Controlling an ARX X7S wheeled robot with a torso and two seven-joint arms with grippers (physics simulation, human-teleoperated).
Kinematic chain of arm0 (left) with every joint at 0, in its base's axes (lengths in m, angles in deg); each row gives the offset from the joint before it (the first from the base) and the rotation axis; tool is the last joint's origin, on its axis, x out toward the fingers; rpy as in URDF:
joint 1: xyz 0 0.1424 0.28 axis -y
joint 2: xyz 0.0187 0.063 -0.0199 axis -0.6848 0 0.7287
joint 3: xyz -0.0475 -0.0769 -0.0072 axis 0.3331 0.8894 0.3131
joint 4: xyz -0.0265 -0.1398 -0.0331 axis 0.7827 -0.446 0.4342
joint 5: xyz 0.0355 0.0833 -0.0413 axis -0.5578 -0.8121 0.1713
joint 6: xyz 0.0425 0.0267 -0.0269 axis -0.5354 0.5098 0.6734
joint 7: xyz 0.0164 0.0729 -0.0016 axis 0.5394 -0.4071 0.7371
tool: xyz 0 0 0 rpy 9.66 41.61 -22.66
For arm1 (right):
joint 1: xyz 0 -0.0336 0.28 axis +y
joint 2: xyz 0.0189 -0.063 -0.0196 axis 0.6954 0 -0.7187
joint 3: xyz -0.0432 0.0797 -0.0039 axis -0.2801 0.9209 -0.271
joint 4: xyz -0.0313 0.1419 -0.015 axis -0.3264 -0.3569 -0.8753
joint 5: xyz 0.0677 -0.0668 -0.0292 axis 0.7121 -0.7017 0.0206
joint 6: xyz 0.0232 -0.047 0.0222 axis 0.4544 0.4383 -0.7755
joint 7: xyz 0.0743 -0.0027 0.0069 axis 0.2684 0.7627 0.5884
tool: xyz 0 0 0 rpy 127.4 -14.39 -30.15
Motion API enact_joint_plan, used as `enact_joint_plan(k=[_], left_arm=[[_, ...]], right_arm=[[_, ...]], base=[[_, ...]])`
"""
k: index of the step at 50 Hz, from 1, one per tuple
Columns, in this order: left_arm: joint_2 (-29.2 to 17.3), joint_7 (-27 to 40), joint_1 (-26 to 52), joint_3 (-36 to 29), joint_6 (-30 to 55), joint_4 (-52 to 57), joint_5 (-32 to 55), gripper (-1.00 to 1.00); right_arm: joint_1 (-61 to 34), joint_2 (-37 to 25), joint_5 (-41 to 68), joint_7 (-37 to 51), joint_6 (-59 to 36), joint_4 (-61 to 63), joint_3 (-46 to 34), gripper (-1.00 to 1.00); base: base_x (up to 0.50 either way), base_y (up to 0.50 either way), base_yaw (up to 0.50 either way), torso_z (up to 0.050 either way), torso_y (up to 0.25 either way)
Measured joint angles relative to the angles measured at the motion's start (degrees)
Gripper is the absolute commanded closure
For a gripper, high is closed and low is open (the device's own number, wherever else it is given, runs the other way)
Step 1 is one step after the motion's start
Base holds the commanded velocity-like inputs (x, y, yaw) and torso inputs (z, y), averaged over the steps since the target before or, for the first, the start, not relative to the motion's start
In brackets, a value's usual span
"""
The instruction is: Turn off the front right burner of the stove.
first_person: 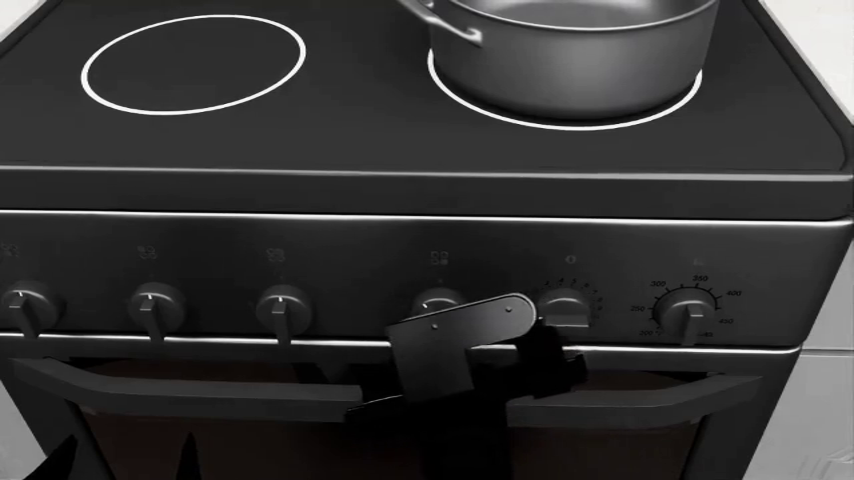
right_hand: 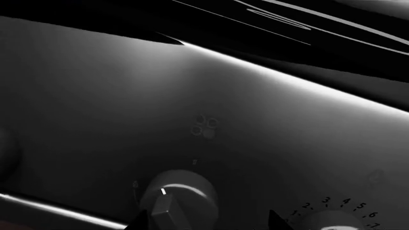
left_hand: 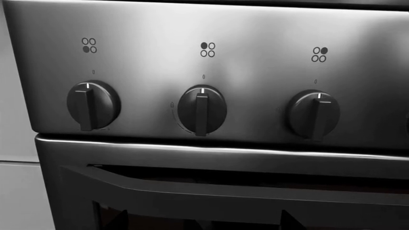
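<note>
Where the steel pot (first_person: 571,55) stands on the stove (first_person: 400,150), its base sits inside the front right burner (first_person: 461,95) — the large white ring on the black glass top, at the right of the head view — and what shows of the pot's inside looks bare. A second white ring (first_person: 194,62) lies well apart on the left of the glass, with nothing on it.

Below the glass, six knobs run along the front panel above the oven-door handle (first_person: 187,385). The right arm (first_person: 461,345) reaches up in front of the panel, its black bracket covering part of the fourth knob (first_person: 438,300) from the left. In the right wrist view that knob (right_hand: 179,196) is very close, its white mark tilted slightly off upright, with dark fingertips (right_hand: 137,224) just showing at either side of it — whether the right claw is gripping it or merely straddling it cannot be told.

The left wrist camera faces the three leftmost knobs (left_hand: 202,109), all pointing straight up; only the dark fingertips of the left claw show, at the bottom edge.
</note>
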Motion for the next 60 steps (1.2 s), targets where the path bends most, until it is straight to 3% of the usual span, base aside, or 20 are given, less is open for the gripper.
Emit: enact_joint_plan(k=[9, 10, 33, 60], left_arm=[[-0.1, 0.0, 0.2, -0.1, -0.5, -0.5, 0.3, -1.0], [-0.1, 0.0, 0.2, -0.1, -0.5, -0.5, 0.3, -1.0], [-0.5, 0.3, 0.3, -0.5, -1.1, -0.8, 0.8, -1.0], [-0.9, 0.8, 0.5, -1.0, -1.1, -1.0, 1.2, -1.0]], right_arm=[[-0.4, 1.0, -0.6, 2.5, -0.7, -0.8, -1.7, -1.0], [-0.4, 1.1, -0.6, 2.8, -0.7, -0.9, -1.8, 1.0], [-1.2, 2.1, 1.7, 7.7, -0.4, -2.5, -4.3, 1.0], [0.2, 3.7, 23.4, 8.1, 1.4, 0.5, 7.4, 1.0]], base=[[0.03, 0.01, 0.01, 0.0, 0.0], [0.03, 0.01, 0.01, 0.0, 0.0], [0.03, 0.01, 0.02, -0.001, 0.0], [0.03, 0.01, 0.02, -0.001, 0.0]])
